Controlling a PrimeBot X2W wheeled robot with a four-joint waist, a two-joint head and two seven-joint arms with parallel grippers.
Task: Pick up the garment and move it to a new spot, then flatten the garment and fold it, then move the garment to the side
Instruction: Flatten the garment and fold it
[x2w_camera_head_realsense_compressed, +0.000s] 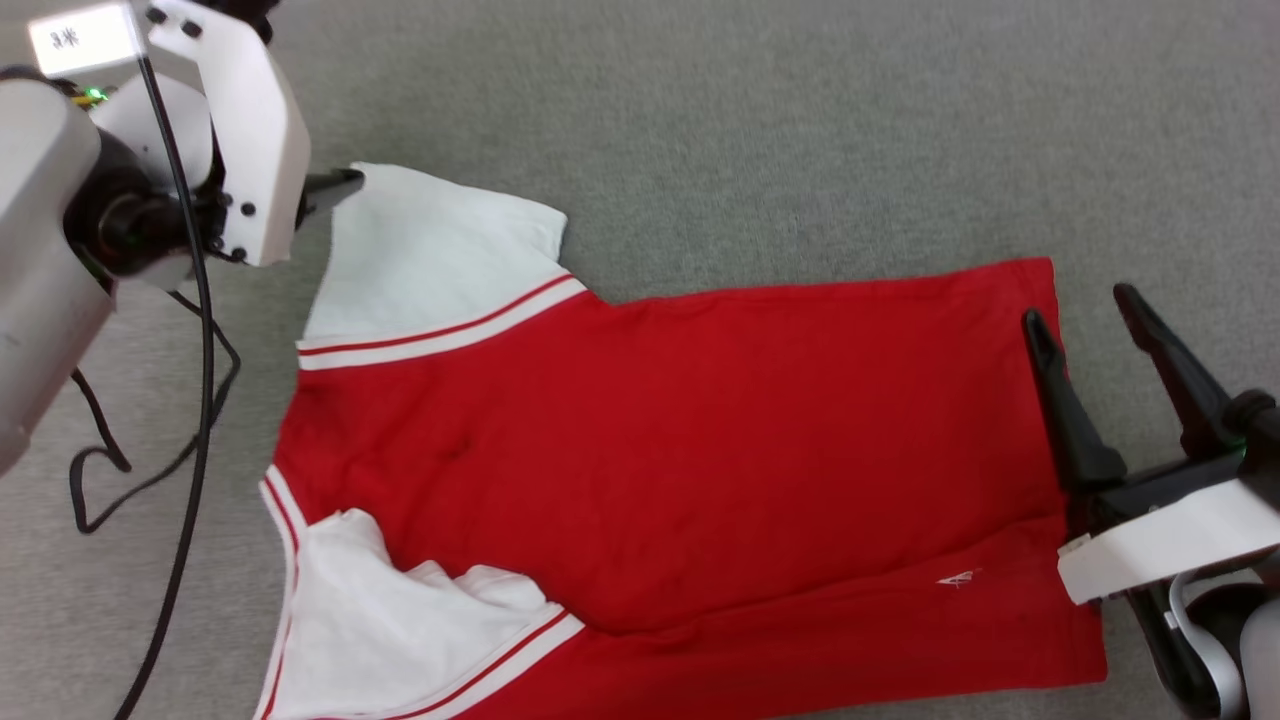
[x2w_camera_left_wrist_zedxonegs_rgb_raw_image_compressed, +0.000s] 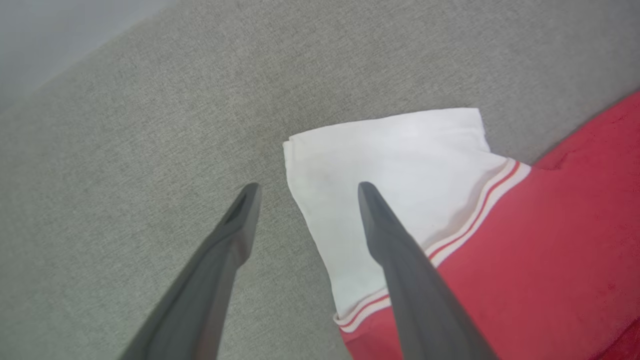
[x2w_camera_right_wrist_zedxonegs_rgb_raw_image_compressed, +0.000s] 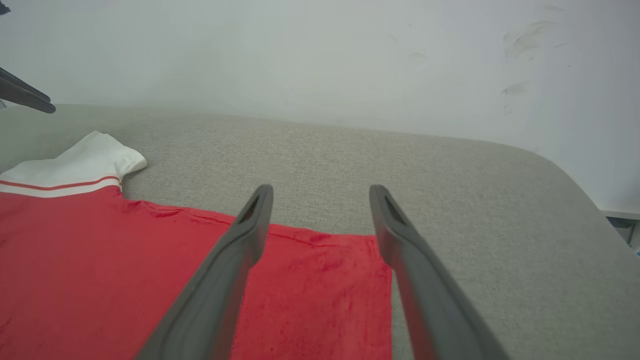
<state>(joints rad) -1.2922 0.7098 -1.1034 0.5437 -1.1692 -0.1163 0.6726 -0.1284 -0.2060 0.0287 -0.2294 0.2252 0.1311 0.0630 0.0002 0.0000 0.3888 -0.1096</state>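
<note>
The garment (x2w_camera_head_realsense_compressed: 700, 440) lies spread on the grey surface, collar end to the left and hem to the right. Its far white sleeve (x2w_camera_head_realsense_compressed: 430, 260) lies flat. The near sleeve (x2w_camera_head_realsense_compressed: 380, 620) is rumpled. My left gripper (x2w_camera_head_realsense_compressed: 338, 185) hovers at the far sleeve's outer corner. In the left wrist view it (x2w_camera_left_wrist_zedxonegs_rgb_raw_image_compressed: 307, 189) is open, one finger over the white sleeve (x2w_camera_left_wrist_zedxonegs_rgb_raw_image_compressed: 400, 150) and one over bare surface. My right gripper (x2w_camera_head_realsense_compressed: 1082, 312) stands open at the hem's far corner, straddling the red edge (x2w_camera_right_wrist_zedxonegs_rgb_raw_image_compressed: 320, 280) in the right wrist view (x2w_camera_right_wrist_zedxonegs_rgb_raw_image_compressed: 322, 190). Neither holds anything.
A black cable (x2w_camera_head_realsense_compressed: 200, 400) loops down along the left of the surface, beside the collar end. A pale wall (x2w_camera_right_wrist_zedxonegs_rgb_raw_image_compressed: 320, 60) rises behind the grey surface, whose rounded edge (x2w_camera_right_wrist_zedxonegs_rgb_raw_image_compressed: 575, 175) curves off to the right. My left arm's fingers (x2w_camera_right_wrist_zedxonegs_rgb_raw_image_compressed: 25, 95) show at the right wrist view's upper left.
</note>
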